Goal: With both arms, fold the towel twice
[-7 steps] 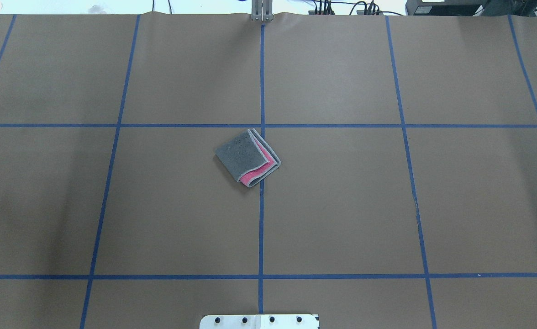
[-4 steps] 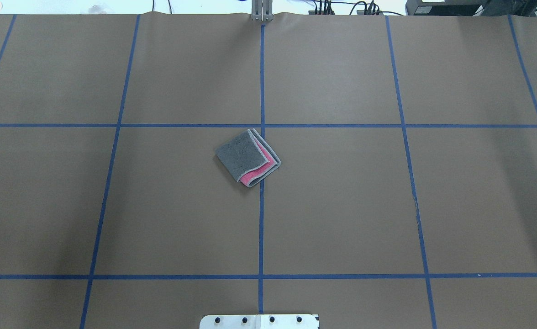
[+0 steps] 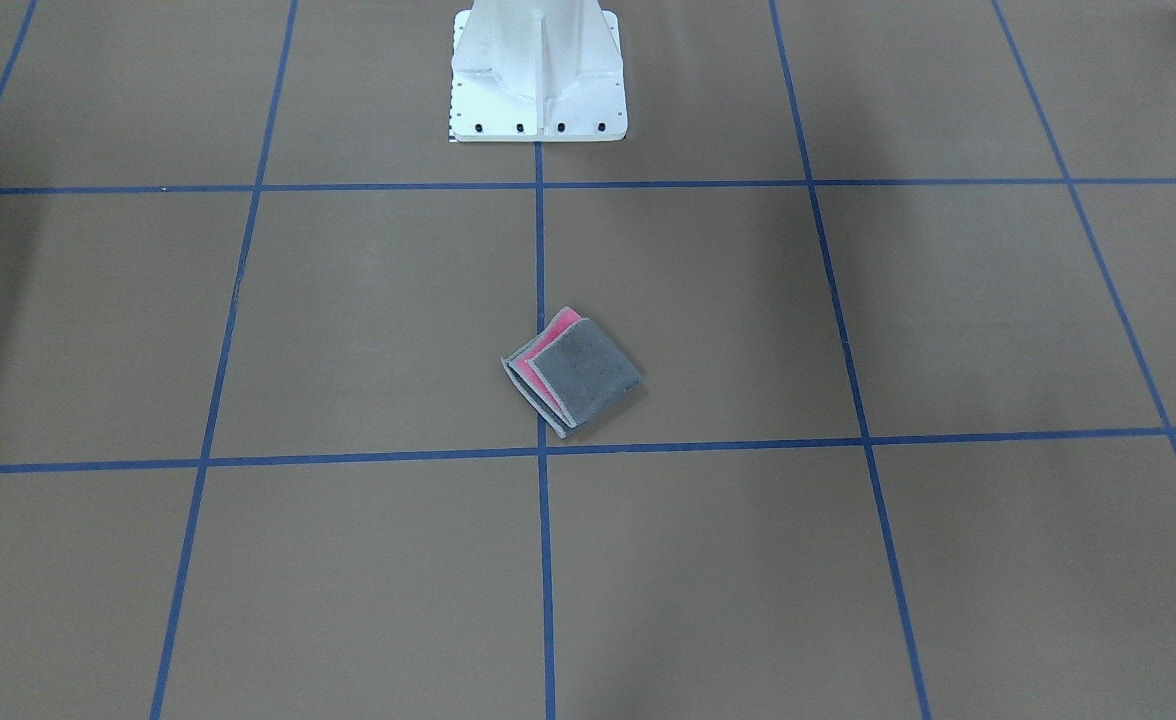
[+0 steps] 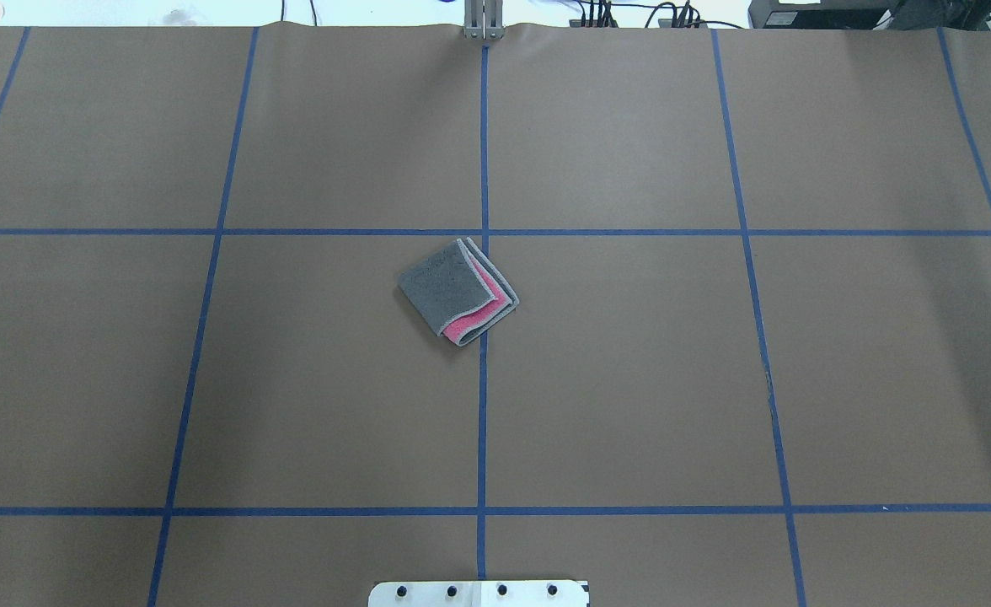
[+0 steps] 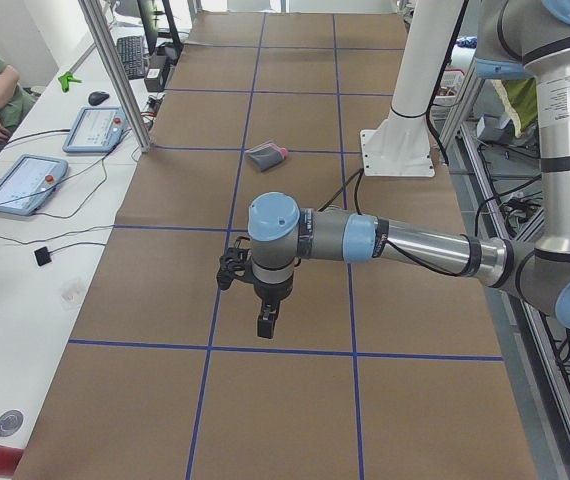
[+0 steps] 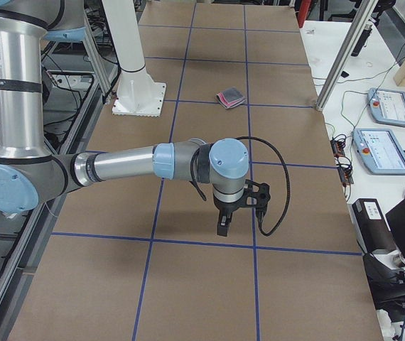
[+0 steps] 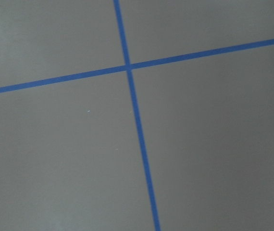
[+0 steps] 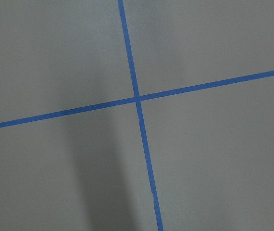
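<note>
Towel [image 4: 453,291] lies folded on brown, blue-taped table [image 4: 630,379]; tablets [image 5: 93,128], apparently, alongside.

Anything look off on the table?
The towel lies folded but uneven: a pink strip and offset grey edges peek out along two sides, and it sits skewed to the blue tape grid. Nothing else stands out.

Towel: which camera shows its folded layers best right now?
Overhead exterior: the towel lies central, grey face up, pink layers and stitched edges fanned toward the view's right. Front-facing shows it almost as well. Side views show it far and small. Both wrist views miss it.
</note>
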Motion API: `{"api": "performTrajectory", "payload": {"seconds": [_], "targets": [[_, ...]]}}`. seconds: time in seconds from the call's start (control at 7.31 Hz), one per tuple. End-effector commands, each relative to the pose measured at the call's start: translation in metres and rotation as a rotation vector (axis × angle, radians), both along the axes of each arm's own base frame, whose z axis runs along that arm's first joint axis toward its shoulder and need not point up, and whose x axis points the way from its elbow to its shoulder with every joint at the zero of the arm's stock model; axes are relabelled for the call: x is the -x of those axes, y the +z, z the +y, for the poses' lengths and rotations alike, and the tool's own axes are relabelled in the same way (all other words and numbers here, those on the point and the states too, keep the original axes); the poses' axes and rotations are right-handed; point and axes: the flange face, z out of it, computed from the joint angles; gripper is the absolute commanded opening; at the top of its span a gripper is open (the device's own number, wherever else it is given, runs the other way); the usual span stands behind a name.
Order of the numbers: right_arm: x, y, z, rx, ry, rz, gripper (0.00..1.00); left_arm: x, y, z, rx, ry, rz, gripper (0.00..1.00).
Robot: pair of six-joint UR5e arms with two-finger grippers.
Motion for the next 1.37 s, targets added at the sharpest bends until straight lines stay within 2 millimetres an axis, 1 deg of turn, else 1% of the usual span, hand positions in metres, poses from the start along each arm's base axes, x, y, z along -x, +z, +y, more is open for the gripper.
{"api": "performTrajectory", "payload": {"seconds": [0.0, 0.14, 0.27, 0.41, 0.55, 0.68, 0.82, 0.96, 1.09, 1.23], "targets": [[0.002, 0.018, -0.001, -0.004, -0.003, 0.001, 1.00, -0.002, 0.000, -0.024, -0.002, 0.006, -0.004, 1.00], [0.002, 0.020, 0.000, 0.001, -0.003, 0.002, 1.00, -0.003, 0.007, -0.032, 0.001, 0.007, -0.003, 1.00], [0.002, 0.020, 0.000, 0.001, -0.001, -0.001, 1.00, -0.003, -0.003, -0.042, -0.014, 0.007, -0.001, 1.00], [0.002, 0.022, 0.003, 0.010, 0.004, -0.002, 1.00, -0.003, -0.002, -0.043, -0.013, 0.006, -0.001, 1.00], [0.007, 0.021, 0.002, 0.007, -0.006, 0.010, 1.00, -0.003, 0.000, -0.043, -0.010, 0.007, -0.001, 1.00], [0.041, 0.022, -0.005, 0.009, -0.077, 0.020, 1.00, -0.003, 0.008, -0.043, 0.001, 0.007, -0.001, 1.00], [0.069, 0.012, -0.012, -0.003, -0.107, 0.028, 1.00, -0.003, 0.011, -0.041, 0.006, 0.008, -0.001, 1.00], [0.085, 0.006, -0.016, -0.019, -0.054, 0.023, 1.00, -0.003, 0.012, -0.039, 0.008, 0.008, -0.001, 1.00], [0.085, 0.026, 0.007, -0.061, -0.043, 0.018, 1.00, -0.003, 0.013, -0.038, 0.009, 0.008, -0.001, 1.00], [0.085, 0.038, 0.023, -0.102, -0.044, 0.012, 1.00, -0.003, 0.010, -0.038, 0.005, 0.008, -0.001, 1.00]]}}
